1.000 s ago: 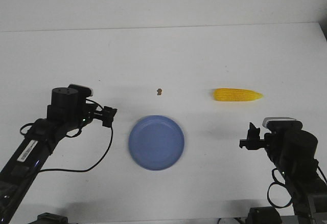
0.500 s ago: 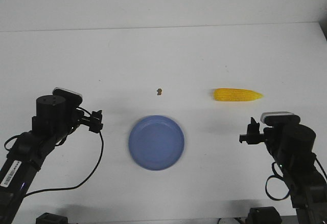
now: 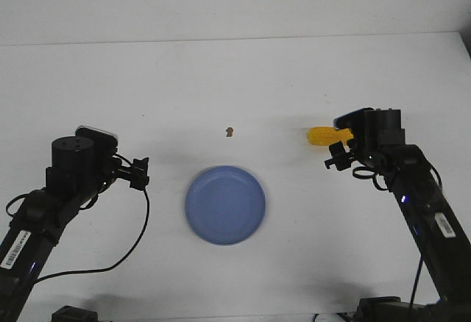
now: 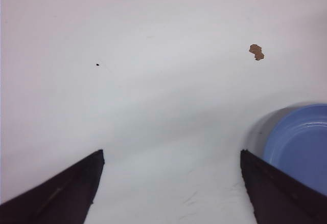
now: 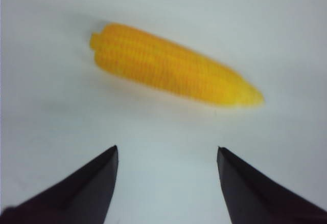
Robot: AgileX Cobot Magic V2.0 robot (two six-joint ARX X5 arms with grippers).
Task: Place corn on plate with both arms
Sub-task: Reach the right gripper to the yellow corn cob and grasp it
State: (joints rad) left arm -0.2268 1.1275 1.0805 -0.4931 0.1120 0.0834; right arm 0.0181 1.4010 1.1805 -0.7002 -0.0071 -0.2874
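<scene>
The yellow corn (image 3: 321, 135) lies on the white table at the right, partly hidden in the front view behind my right arm. In the right wrist view the whole corn (image 5: 173, 66) lies just beyond my right gripper (image 5: 167, 149), which is open and empty. In the front view that gripper (image 3: 335, 158) is in front of the corn's middle and pointed end. The blue plate (image 3: 225, 204) sits at the table's front middle; its rim (image 4: 301, 142) shows in the left wrist view. My left gripper (image 3: 139, 173) is open and empty to the plate's left (image 4: 171, 152).
A small brown speck (image 3: 229, 131) lies on the table behind the plate, also in the left wrist view (image 4: 256, 51). The table's far edge meets a white wall.
My right arm has swung forward and down to the corn, now covering part of it. My left arm drew back to the left earlier and has since stayed still.
</scene>
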